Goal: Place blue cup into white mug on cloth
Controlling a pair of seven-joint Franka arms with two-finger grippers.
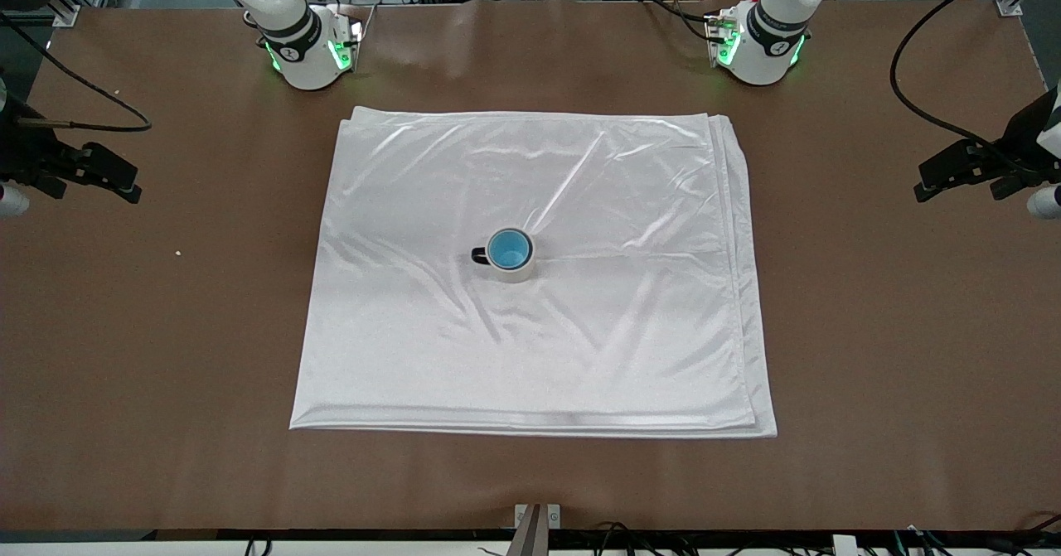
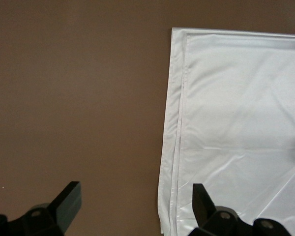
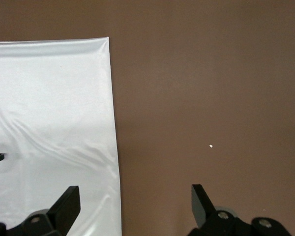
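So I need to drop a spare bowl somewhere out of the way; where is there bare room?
Bare brown table borders the cloth all round, widest toward each arm's end. The cloth is bare around the white mug holding the blue cup. The left gripper and right gripper hang open over the cloth's edges.

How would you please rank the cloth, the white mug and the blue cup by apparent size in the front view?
1. The large shiny white folded cloth.
2. The small off-white cylindrical mug with a dark handle.
3. The light-blue handleless cup, nested inside the mug, only slightly narrower.
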